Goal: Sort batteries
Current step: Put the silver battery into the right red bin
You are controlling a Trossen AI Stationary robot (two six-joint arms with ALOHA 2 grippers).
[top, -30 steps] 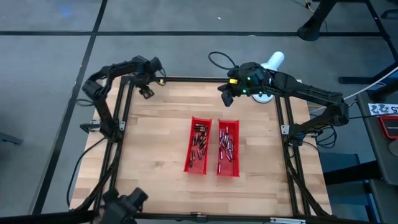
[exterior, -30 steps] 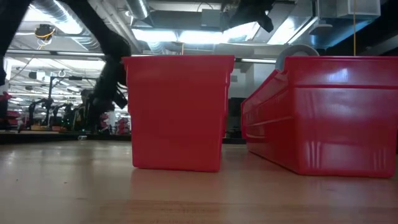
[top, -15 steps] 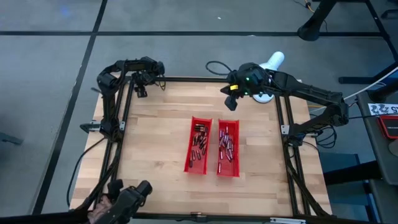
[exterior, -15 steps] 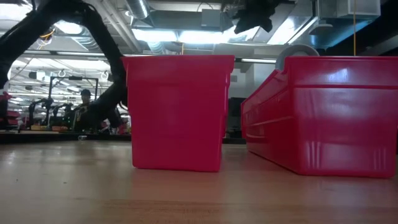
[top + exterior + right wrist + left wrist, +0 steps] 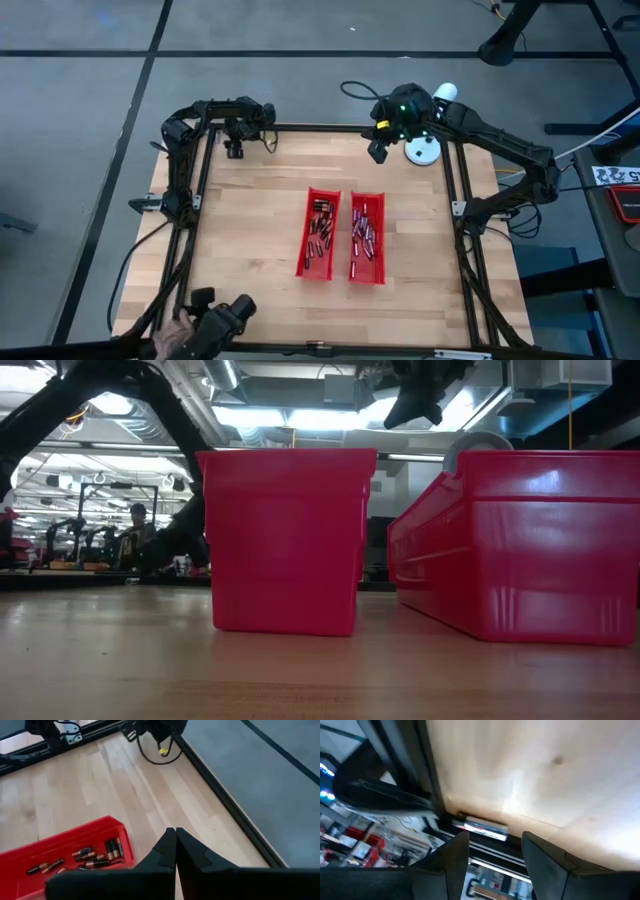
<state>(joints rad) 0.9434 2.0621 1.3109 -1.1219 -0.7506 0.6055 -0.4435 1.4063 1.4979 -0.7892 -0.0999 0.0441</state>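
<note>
Fingers, right: my right gripper (image 5: 175,851) has both tips pressed flat together, nothing between them.
Fingers, left: my left gripper (image 5: 495,862) has its two fingers (image 5: 456,865) standing apart with a clear gap, nothing held between them.
Right arm position: gripper (image 5: 378,150) up at the far edge of the table, just beside a white round object (image 5: 424,151), well apart from the trays.
Left arm position: gripper (image 5: 234,149) at the far left corner of the table (image 5: 250,230), over the black frame rail (image 5: 300,128).
Batteries: all the batteries (image 5: 318,228) I can see lie inside two red trays, none loose on the wood.
Left tray (image 5: 320,234): mid-table, long side running front to back, cells scattered along its length.
Right tray (image 5: 367,239): just beside the left tray, parallel to it, also holds cells (image 5: 364,232).
Right wrist view: one end of a red tray (image 5: 60,855) with a handful of dark and copper-toned cells (image 5: 97,856) near that end.
Low view: both trays (image 5: 287,540) sit flat on the wood, a narrow gap between them; contents hidden by the walls.
Left wrist view: bare wood and the table's edge rail, blurred.
Front edge: a person's hand (image 5: 170,335) near the front left corner.
</note>
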